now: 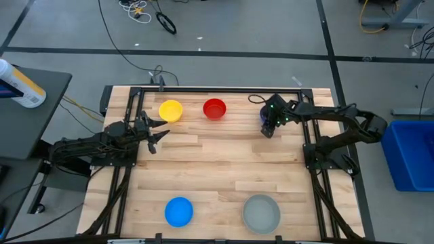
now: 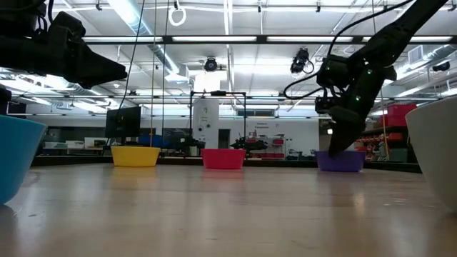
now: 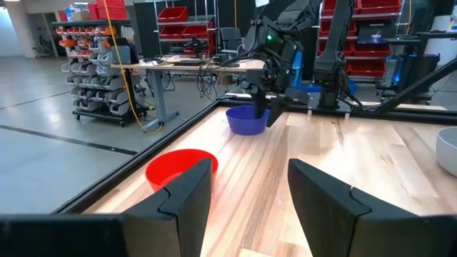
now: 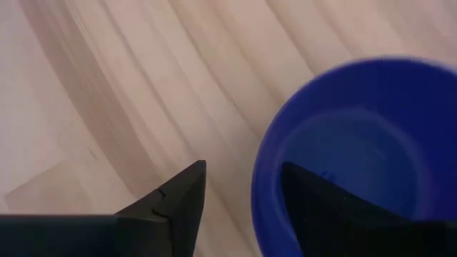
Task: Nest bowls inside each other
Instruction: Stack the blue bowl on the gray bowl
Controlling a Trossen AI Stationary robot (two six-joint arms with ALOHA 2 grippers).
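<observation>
the table [image 1: 224,169] held 5 bowls: grey bowl [image 1: 262,212] near right, light blue bowl [image 1: 179,211] near left, yellow bowl [image 1: 170,110] and red bowl [image 1: 214,108] far. the right gripper [image 4: 239,189], fingers apart, straddled the dark blue bowl [image 4: 357,143]'s rim, far right. the left gripper [image 3: 250,185] hung parted beside the yellow bowl.

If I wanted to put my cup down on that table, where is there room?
The wide bare middle, between the red bowl above and the light blue bowl and grey bowl below. Avoid the far edge: the yellow bowl, the left pincer, and the right pincer over the dark blue bowl crowd it.
</observation>
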